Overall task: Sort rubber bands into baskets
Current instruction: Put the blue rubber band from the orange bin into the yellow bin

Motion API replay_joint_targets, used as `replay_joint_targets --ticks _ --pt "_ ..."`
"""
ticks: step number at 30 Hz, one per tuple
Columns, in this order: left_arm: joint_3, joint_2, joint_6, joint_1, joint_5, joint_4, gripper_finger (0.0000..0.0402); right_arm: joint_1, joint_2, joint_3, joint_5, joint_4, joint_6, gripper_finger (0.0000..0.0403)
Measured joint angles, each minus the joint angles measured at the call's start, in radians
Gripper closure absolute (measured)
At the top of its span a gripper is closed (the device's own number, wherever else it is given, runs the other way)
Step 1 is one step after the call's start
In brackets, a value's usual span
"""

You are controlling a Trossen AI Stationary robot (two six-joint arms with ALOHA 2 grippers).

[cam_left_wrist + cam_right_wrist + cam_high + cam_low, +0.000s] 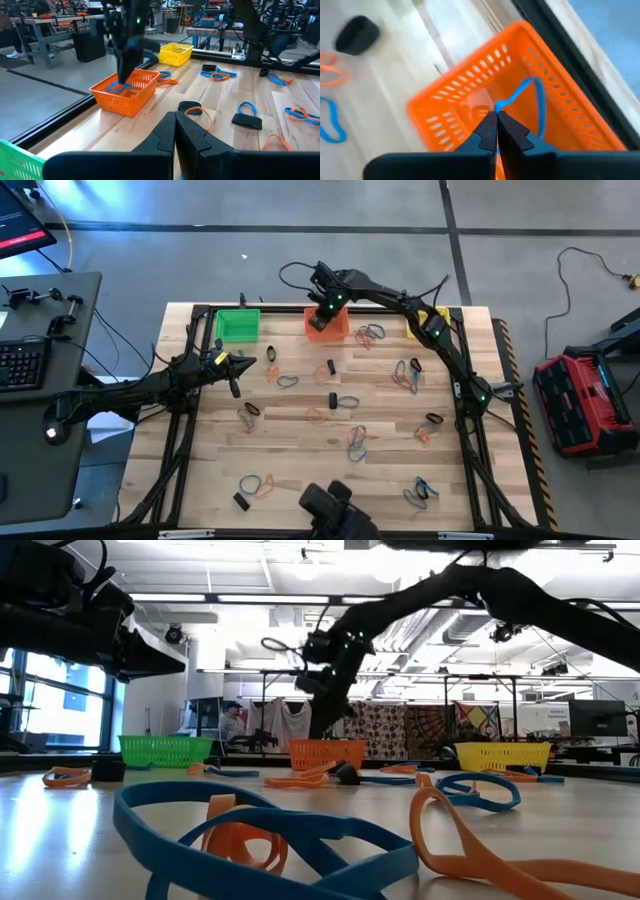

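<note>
The right arm reaches across the far edge of the wooden plank tabletop [300,430], and its right claw [496,117] hangs above the red-orange rectangular plastic mesh basket [470,107]. Its two dark fingers are pressed together on a thin blue rubber band [527,92], which loops out from the fingertips over the inside of the basket. In the high view the same claw [322,312] sits directly over that basket [338,330].

The left arm waits on the left side of the tabletop, its left claw [236,370] closed with nothing between the fingers, near the green rectangular plastic mesh basket [237,326], which stands at the far edge to the left of the red-orange one. The yellow rectangular plastic mesh basket [176,53] stands at the far edge on the other side, under the right arm.

Many small loose rubber bands [358,442], orange, blue and black, lie scattered over the tabletop, singly and in small tangles. A blue and orange tangle [371,333] lies between the red-orange and yellow baskets. In the low view a wide blue band [300,840] and an orange band [470,845] lie close to the camera.
</note>
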State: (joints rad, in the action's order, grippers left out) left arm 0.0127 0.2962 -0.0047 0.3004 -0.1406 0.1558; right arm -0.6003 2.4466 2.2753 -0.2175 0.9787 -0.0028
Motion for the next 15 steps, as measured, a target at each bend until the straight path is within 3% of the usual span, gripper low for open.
replay_joint_targets --ticks 4,15 --pt "0.000 0.000 -0.002 0.000 0.000 0.000 0.0402 -0.001 -0.002 0.083 0.018 0.076 -0.018 0.0402" --pt "0.000 0.000 -0.010 0.000 0.000 0.002 0.0402 0.005 -0.131 0.050 0.091 0.170 -0.074 0.0403"
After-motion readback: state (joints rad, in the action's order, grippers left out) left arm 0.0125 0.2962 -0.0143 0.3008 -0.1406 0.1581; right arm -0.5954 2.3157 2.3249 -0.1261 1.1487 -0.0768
